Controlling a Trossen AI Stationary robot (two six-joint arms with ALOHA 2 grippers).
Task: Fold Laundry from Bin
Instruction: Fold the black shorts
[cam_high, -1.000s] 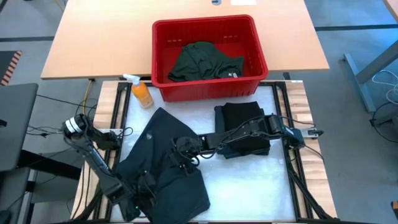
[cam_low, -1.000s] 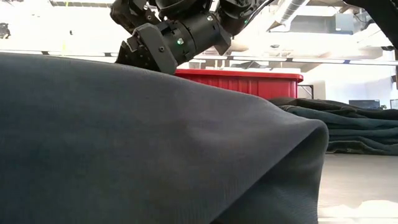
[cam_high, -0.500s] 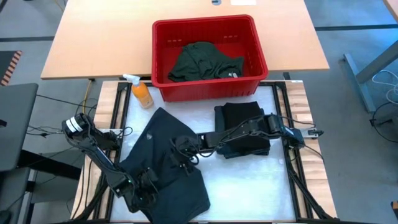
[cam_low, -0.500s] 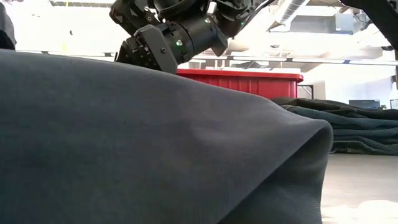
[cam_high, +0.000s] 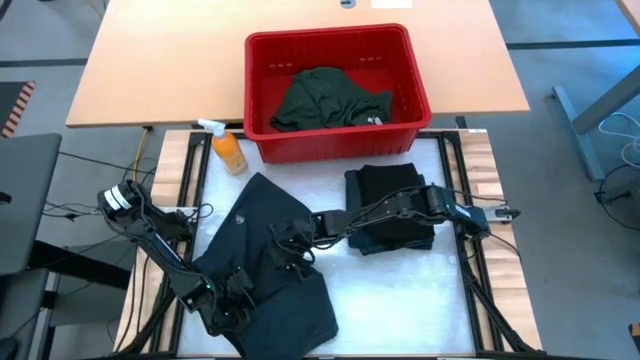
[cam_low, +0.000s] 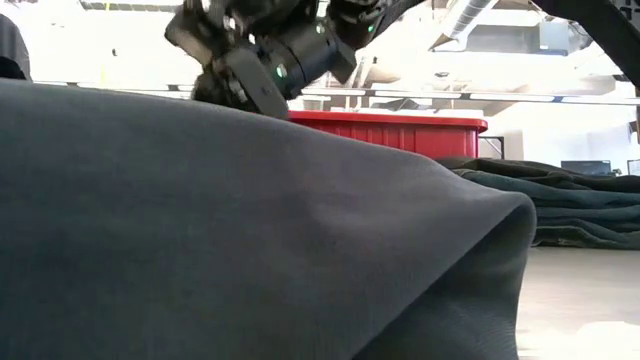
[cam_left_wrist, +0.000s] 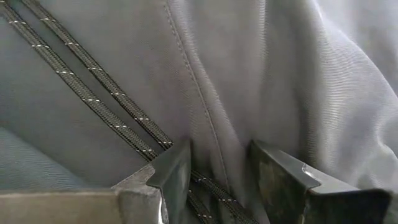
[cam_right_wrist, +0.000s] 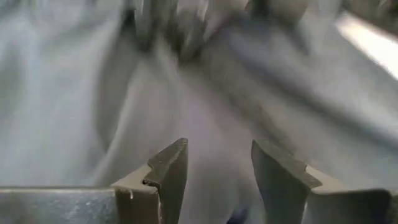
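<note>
While spread on the table, dark garment, long axis bin-to-front-edge.

A tan wooden table stands on a grey floor, past a white work mat with wooden side rails. An orange spray bottle stands by the mat. Bright ceiling ducts hang overhead.
</note>
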